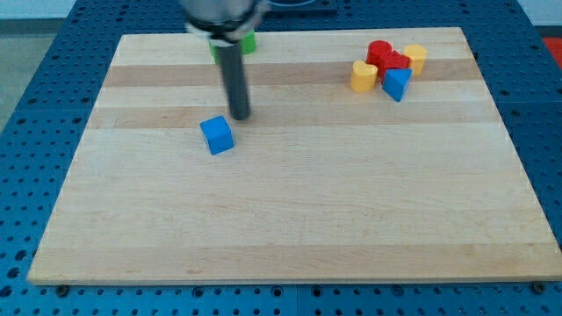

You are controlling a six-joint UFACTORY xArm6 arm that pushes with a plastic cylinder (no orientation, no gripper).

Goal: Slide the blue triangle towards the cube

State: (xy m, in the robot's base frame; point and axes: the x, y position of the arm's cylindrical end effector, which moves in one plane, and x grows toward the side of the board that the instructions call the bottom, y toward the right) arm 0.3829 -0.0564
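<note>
The blue triangle (pixel 397 83) lies at the view's upper right, touching a cluster of other blocks. The blue cube (pixel 217 135) sits alone left of centre. My tip (pixel 240 116) is on the board just up and right of the cube, close to it but apart, far left of the triangle. The dark rod rises from the tip to the view's top.
Beside the triangle are a yellow heart-like block (pixel 363 76), a red cylinder (pixel 379 53), a red block (pixel 394 63) and a yellow block (pixel 414 58). A green block (pixel 247 41) sits at the top edge, partly hidden behind the rod. The wooden board (pixel 290 219) lies on a blue perforated table.
</note>
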